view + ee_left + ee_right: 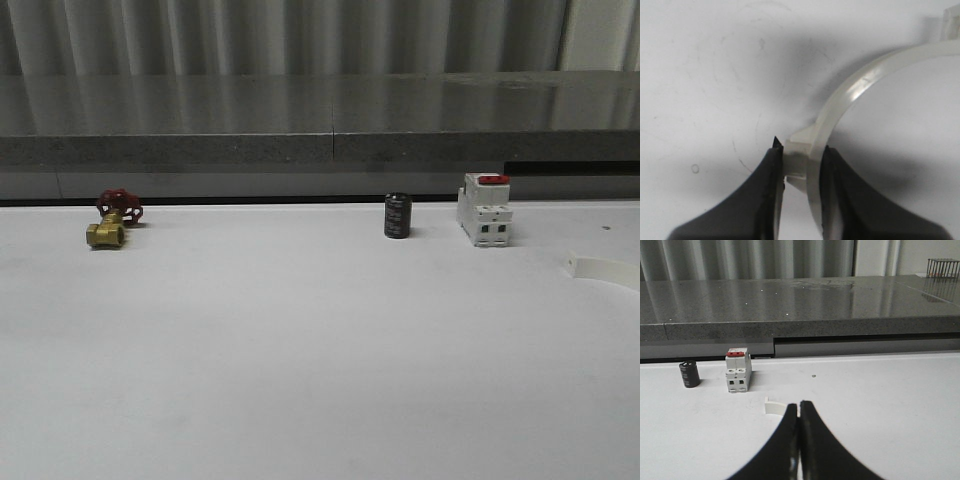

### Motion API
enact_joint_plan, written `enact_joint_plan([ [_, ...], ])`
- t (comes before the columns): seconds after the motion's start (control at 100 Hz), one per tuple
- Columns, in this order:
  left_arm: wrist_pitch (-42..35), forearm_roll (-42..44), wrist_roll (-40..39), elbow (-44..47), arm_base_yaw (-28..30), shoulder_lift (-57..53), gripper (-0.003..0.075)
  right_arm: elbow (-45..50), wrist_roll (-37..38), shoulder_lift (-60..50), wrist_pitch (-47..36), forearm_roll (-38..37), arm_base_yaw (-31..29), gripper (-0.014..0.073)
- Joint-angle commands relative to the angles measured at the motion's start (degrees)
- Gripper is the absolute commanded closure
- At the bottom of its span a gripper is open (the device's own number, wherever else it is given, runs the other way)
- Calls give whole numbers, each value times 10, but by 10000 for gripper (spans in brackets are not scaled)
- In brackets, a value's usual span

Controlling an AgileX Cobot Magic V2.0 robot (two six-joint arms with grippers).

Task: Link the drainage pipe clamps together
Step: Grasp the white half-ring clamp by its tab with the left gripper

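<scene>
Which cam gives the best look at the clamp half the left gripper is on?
Left wrist view: the clamp half fills it, arc and side lug clear, left gripper closed on the lug. Front view catches one white clamp end at the table's right edge; it's a different half.

a white table [250, 360] runs back to a grey speckled stone ledge [300, 140] with a glossy, reflective top. behind it hangs a pale pleated curtain [300, 35]. soft, even light.
</scene>
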Motion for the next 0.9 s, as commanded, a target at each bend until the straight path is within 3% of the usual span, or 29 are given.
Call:
enact_joint_plan([
  [0.0,8,-26,0,-15,-7,-59,740,-9,-4,-11,-50,-4,-2,662],
  [0.29,56,-98,-52,-5,-74,-109,739,-9,-4,-11,-50,-4,-2,662],
  [0.65,-6,-96,-180,2,-288,-98,739,-9,-4,-11,-50,-4,-2,662],
  [0.89,-51,-92,-242,2,-388,-68,739,-9,-4,-11,-50,-4,-2,662],
])
